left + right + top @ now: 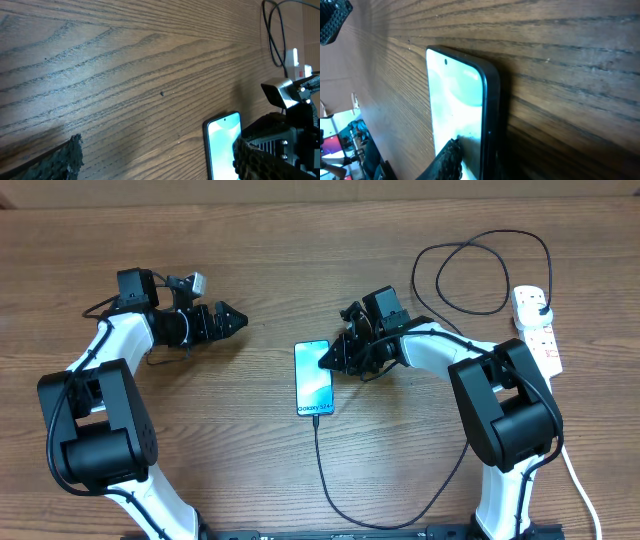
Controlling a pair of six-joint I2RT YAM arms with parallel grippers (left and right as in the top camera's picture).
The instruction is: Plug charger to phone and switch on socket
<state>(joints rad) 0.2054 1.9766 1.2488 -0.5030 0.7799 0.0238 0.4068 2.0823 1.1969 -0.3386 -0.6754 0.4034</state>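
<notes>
- L gripper (230, 319) sits over the left part of the table (270, 240), well apart from the phone (313, 378). Its 2 fingers (64, 159) are spread wide w/ nothing held. In the left wrist view bare wood shows in the gap, w/ the phone by the right finger.
- R gripper (330, 360) is right at the phone's right long edge, toward the far end. The right wrist view shows 1 dark finger (445, 165) against the lit screen. The gripper is nearly closed.
- Phone lies flat, screen up, about mid table. The screen glows blue-teal, w/ small dark text at the end nearest the robot.
- Charger (322, 470) — a thin black cable — meets the phone's near end. It looks plugged in there, but the tip is too small to be sure.
- The cable runs toward the robot's base, bends right and goes out of sight by the R arm. It shows again as a big loop at the far right of the table.
- Its white plug (538, 302) sits in the end outlet of the socket (548, 350).
- The socket is a white strip w/ red marks by the table's right edge. Can't tell if any switch is on.
- A thick white cord (580, 485) runs down the right side, near the R arm's base.
</notes>
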